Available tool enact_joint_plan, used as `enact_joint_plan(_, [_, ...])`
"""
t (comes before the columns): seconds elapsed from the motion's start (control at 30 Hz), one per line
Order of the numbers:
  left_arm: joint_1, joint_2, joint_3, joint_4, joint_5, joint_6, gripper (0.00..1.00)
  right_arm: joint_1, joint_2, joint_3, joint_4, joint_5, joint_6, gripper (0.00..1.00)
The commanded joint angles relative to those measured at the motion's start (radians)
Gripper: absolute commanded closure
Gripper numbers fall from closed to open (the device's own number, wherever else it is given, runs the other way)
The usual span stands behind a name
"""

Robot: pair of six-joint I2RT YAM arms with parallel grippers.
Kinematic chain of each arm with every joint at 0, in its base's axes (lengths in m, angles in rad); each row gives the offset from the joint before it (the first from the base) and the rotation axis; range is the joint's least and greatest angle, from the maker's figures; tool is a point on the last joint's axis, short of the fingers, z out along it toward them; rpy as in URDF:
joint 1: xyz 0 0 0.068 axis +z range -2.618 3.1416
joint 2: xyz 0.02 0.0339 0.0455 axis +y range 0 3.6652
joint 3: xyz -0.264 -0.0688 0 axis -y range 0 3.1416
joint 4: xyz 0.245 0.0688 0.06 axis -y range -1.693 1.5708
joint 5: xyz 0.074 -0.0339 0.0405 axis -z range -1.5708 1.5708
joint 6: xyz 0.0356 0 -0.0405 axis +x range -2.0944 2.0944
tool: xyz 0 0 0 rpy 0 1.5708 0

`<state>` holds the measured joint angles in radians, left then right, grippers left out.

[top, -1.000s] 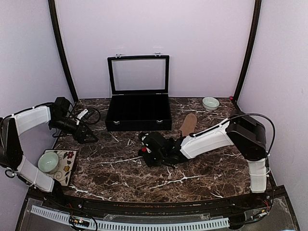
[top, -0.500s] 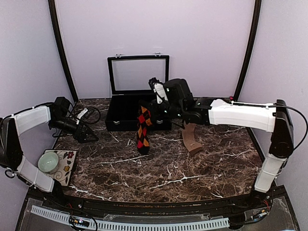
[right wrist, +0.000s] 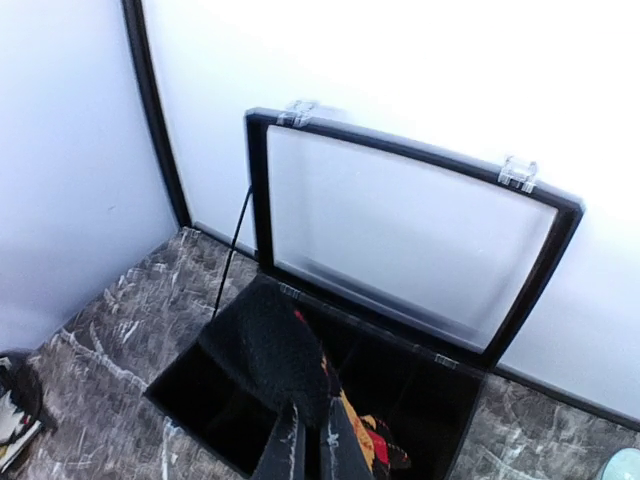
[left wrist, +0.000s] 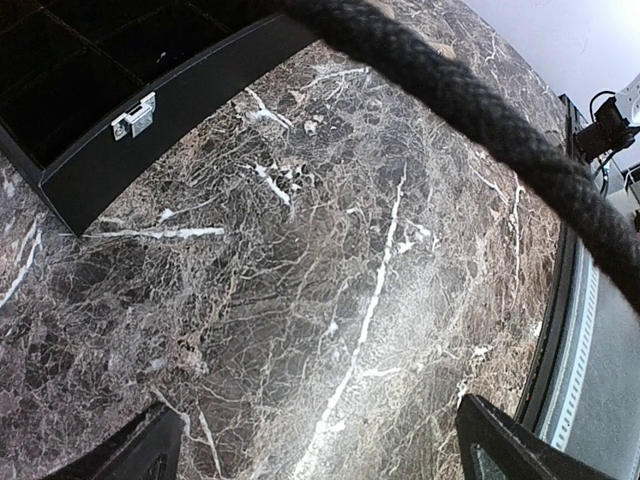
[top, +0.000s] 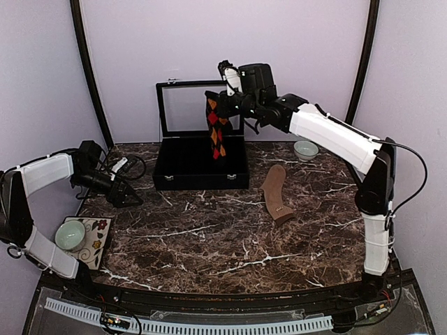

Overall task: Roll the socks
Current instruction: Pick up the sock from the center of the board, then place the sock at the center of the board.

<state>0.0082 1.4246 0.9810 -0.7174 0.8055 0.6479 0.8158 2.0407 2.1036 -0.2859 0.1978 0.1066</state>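
My right gripper point(top: 222, 105) is raised high over the open black case point(top: 201, 171) and is shut on the cuff of the black argyle sock point(top: 216, 131). The sock hangs free in the air in front of the case lid. In the right wrist view the two fingers point(right wrist: 290, 445) pinch the sock's black fabric point(right wrist: 265, 360), with its red and orange diamonds below. The tan sock point(top: 275, 192) lies flat on the marble table point(top: 230, 244), right of the case. My left gripper point(top: 128, 196) is low at the table's left side, open and holding nothing point(left wrist: 325, 455).
The case's glass lid point(top: 201, 108) stands upright at the back. A small bowl point(top: 305, 149) sits at the back right. A pale bowl point(top: 70, 235) rests on a patterned mat point(top: 98, 241) at the front left. A black cable point(left wrist: 450, 95) crosses the left wrist view.
My right arm has swung up and back from the table's middle, carrying the argyle sock off the marble to hang above the case. The left arm has not moved.
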Motion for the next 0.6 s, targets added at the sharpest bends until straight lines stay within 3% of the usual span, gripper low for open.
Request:
enact_joint_plan(0.0, [-0.002,-0.033,0.019,-0.036,0.001,0.007,0.01,-0.006,0.029,0.103,-0.019,0.076,-0.077,1.0])
enact_joint_plan(0.37, [-0.003,-0.046,0.011,-0.041,-0.004,0.016,0.01,0.07,-0.086,-0.36,0.093,0.084,-0.06,1.0])
enact_joint_plan(0.57, [-0.003,-0.043,0.003,-0.049,0.009,0.04,0.01,0.18,-0.165,-0.612,0.158,-0.064,-0.015,1.0])
